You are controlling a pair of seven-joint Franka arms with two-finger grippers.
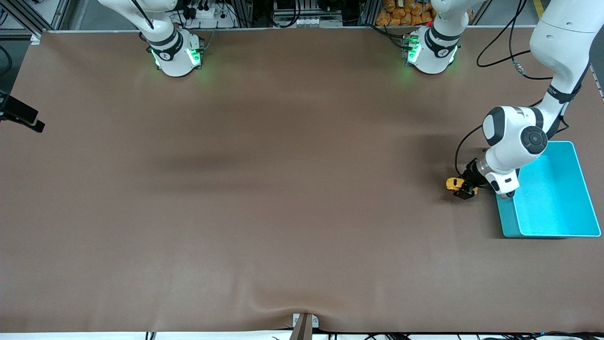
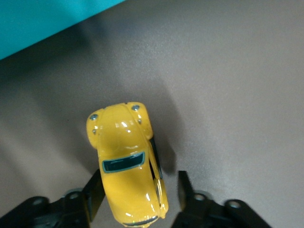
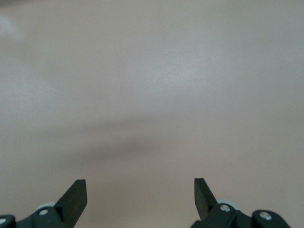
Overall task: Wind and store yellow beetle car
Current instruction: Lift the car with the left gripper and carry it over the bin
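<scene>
The yellow beetle car (image 1: 453,182) stands on the brown table, just beside the turquoise bin (image 1: 552,203) on the side toward the right arm's end. My left gripper (image 1: 465,190) is down at the car, open. In the left wrist view the car (image 2: 124,156) sits with its rear between the fingers of the left gripper (image 2: 138,185); one finger (image 2: 94,190) is against its side, the other (image 2: 186,187) stands a little apart. A corner of the bin (image 2: 38,19) shows there too. My right gripper (image 3: 140,190) is open and empty over bare table.
The bin holds nothing that I can see. The left arm's wrist (image 1: 512,146) hangs over the bin's edge. The right arm's base (image 1: 174,52) and the left arm's base (image 1: 432,49) stand at the table's back edge.
</scene>
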